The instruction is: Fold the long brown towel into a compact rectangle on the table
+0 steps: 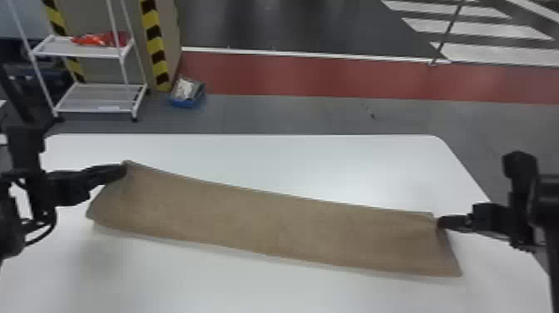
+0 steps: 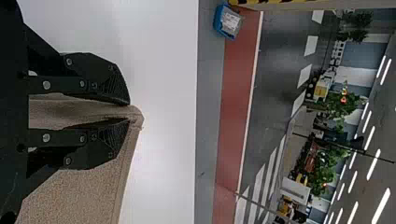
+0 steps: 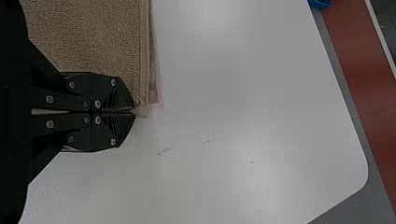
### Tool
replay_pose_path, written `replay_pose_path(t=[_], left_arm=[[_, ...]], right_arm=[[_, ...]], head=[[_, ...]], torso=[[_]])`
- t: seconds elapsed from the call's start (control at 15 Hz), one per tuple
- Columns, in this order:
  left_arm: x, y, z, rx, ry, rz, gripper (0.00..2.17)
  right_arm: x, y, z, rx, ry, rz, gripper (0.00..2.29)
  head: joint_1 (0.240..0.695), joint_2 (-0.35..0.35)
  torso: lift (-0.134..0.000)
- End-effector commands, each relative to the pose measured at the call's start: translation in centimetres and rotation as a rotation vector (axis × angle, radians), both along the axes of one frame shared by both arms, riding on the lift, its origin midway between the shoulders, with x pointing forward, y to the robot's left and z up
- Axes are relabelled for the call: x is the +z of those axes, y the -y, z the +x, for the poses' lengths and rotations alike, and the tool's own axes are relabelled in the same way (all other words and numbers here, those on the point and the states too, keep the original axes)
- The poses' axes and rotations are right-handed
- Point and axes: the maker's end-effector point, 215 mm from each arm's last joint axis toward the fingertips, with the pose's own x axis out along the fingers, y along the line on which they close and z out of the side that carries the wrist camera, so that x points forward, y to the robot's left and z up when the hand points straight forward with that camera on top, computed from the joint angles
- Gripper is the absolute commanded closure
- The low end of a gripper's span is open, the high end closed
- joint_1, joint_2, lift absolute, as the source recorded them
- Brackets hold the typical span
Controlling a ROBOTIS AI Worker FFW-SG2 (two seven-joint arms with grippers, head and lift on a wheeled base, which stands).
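The brown towel (image 1: pixel 274 224) stretches lengthwise across the white table, its left end higher in the head view than its right end. At its upper left corner my left gripper (image 1: pixel 124 170) is shut on the towel; in the left wrist view the cloth (image 2: pixel 70 196) is pinched between the tips of the left gripper (image 2: pixel 128 112). My right gripper (image 1: pixel 441 222) holds the towel's right end near the upper corner. From the right wrist, the right gripper (image 3: pixel 133 111) is closed on the corner beside the hemmed edge of the towel (image 3: pixel 88 42).
The white table (image 1: pixel 249 291) extends around the towel, with its far edge beyond. Past it on the floor stand a white shelf rack (image 1: pixel 100 98) and a blue bin (image 1: pixel 187 93) at the left.
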Motion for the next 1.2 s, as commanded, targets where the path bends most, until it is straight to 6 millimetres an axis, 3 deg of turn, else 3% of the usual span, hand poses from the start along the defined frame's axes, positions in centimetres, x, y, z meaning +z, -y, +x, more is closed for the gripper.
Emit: replay_pose_path(t=[0.0,0.33,0.53,0.6,0.67,0.73,0.87,1.13], left_arm=[[0.3,1.2,0.3,-0.016,0.018,-0.002,0.91],[0.7,3.3,1.1,-0.037,0.027,0.007,0.91],[-0.2,3.1,1.7,-0.014,0.006,0.022,0.91],[-0.7,2.7,1.9,0.008,-0.005,0.041,0.65],[-1.1,2.3,2.0,0.031,-0.012,0.06,0.17],[-1.1,2.3,2.1,0.039,-0.013,0.068,0.0],[-1.0,1.8,1.9,0.05,-0.006,0.061,0.0],[0.9,1.4,0.8,0.063,0.004,0.063,0.02]], right_arm=[[-0.3,0.0,-0.3,0.0,-0.005,0.0,1.21],[-0.4,0.2,-0.7,-0.002,-0.003,0.0,1.21],[-0.4,0.2,-0.9,-0.001,0.001,0.007,1.21],[-0.4,0.2,-1.0,0.0,0.001,0.005,1.21],[-0.4,0.1,-0.9,0.004,0.005,0.006,1.17],[-0.4,0.4,-1.1,-0.008,0.006,0.008,0.99],[-0.5,0.7,-1.3,-0.019,0.002,0.007,0.65],[1.8,0.6,-1.1,-0.042,0.056,0.046,0.39]], head=[[0.695,-0.121],[0.695,-0.145],[0.695,-0.152],[0.695,-0.152],[0.695,-0.151],[0.695,-0.145],[0.695,-0.143],[0.695,-0.146]], torso=[[-0.125],[-0.125],[-0.125],[-0.125],[-0.125],[-0.125],[-0.125],[-0.125]])
